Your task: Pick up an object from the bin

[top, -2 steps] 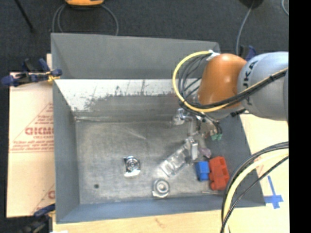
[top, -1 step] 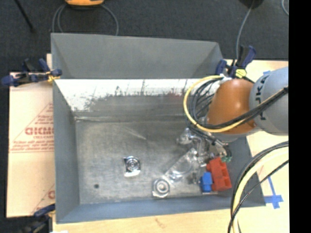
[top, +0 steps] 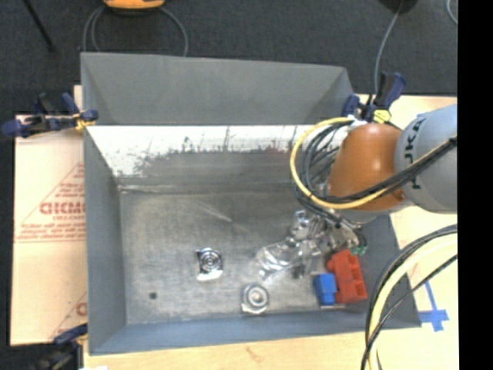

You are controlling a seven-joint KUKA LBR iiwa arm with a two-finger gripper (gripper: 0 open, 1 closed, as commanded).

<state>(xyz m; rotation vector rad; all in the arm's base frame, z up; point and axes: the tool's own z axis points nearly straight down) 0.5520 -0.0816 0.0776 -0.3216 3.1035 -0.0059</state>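
The bin (top: pixel 104 230) is grey metal. Its bottom is scuffed and dull, and its pale back wall is speckled with dark marks. Behind it the floor (top: pixel 246 14) is dark, and pale tabletop (top: pixel 416 230) shows past the right rim.

The arm (top: pixel 431 160) comes in from the right, with an orange cover (top: pixel 362 168) and looped cables (top: pixel 308 160) at the wrist. The tool (top: pixel 306 245) sits low over the bin's front right part. A clear glinting piece (top: pixel 273 259) lies just beside it on the left, and a red block (top: pixel 348 274) and a smaller blue block (top: pixel 325 287) lie close together on its right.

The tool's end is a tangle of shiny metal against that clear piece. I cannot tell whether it is wide or narrow, or whether it grips anything.

Well apart to the left lies a round silvery piece (top: pixel 208 263), and a second silvery piece (top: pixel 254 299) sits near the front wall. Their shapes are hard to make out.
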